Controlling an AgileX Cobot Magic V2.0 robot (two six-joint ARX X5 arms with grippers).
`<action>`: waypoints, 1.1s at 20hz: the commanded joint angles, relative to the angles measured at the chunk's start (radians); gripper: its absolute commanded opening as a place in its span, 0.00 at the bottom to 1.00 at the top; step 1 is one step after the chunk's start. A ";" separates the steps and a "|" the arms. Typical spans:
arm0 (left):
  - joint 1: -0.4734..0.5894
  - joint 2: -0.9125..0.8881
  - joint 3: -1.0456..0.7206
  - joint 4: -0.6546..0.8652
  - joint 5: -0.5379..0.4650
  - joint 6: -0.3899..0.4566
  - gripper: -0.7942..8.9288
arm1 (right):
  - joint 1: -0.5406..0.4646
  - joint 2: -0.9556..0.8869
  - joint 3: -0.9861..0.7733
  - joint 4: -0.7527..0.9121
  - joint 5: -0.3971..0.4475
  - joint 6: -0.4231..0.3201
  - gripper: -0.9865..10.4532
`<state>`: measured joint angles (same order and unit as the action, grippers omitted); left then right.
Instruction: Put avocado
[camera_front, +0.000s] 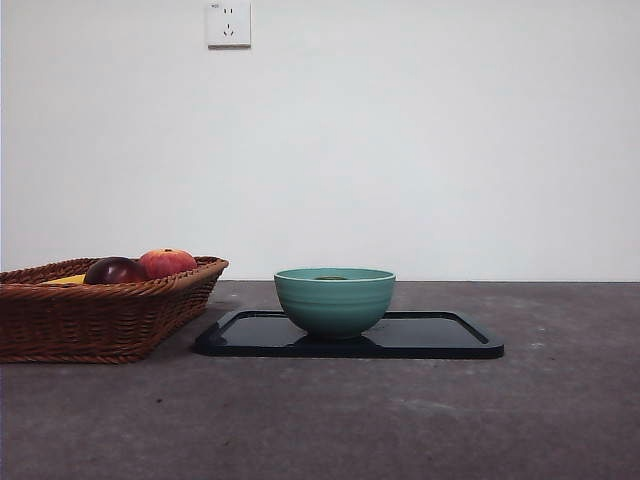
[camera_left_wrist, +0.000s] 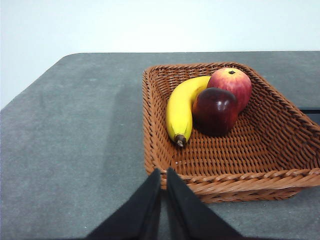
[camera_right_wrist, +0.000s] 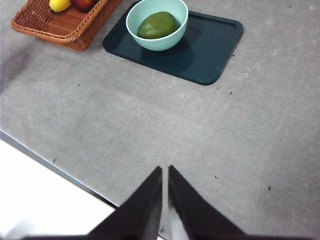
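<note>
**With both grippers closed and empty, avocado already resting in the bowl**

Though nothing is held, worth noting both pairs of jaws: left gripper pressed shut just short of the basket rim, right gripper likewise shut, high over bare table near its edge, well apart from everything. Probably parked, since no grasping looks left to do.

Further out from the right gripper: avocado lying inside the bowl, bowl standing on the dark tray, tray just beside the basket. Judged complete, or nearly so.

From the front, only a dark sliver above the bowl's rim; clear only from the right wrist. Banana plain only from the left wrist, touching the dark red fruit, which leans against the red-orange fruit.
</note>
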<state>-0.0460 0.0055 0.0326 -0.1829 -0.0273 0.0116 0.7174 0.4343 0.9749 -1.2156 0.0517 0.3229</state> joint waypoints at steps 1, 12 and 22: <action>0.001 -0.002 -0.022 -0.007 0.001 -0.004 0.10 | 0.008 0.001 0.007 0.011 0.001 0.010 0.10; 0.001 -0.002 -0.022 -0.007 0.001 -0.004 0.10 | 0.008 0.001 0.007 0.011 0.001 0.010 0.10; 0.001 -0.002 -0.021 -0.007 0.001 -0.004 0.10 | -0.337 -0.158 -0.110 0.341 0.066 -0.267 0.10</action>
<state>-0.0460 0.0055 0.0326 -0.1829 -0.0273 0.0097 0.3828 0.2756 0.8642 -0.9119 0.1188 0.1410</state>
